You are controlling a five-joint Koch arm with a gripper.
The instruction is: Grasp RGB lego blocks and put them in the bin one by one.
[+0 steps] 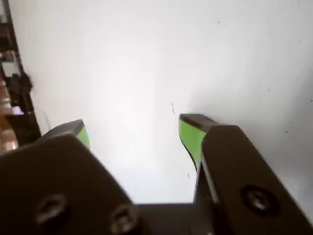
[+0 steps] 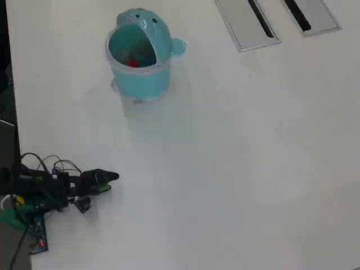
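The light turquoise bin (image 2: pixel 138 81) stands at the upper left of the white table in the overhead view, its domed lid tipped back. A red lego block (image 2: pixel 133 63) lies inside it. My gripper (image 2: pixel 109 179) sits far below the bin, near the table's left edge, with the arm folded low. In the wrist view the gripper (image 1: pixel 134 127) is open. Its green-padded fingers (image 1: pixel 190 137) stand wide apart over bare white table, with nothing between them.
Two flat grey slotted panels (image 2: pixel 247 22) (image 2: pixel 312 14) lie at the top right. The arm's base, cables and a circuit board (image 2: pixel 36 239) crowd the lower left corner by the dark table edge (image 2: pixel 8 112).
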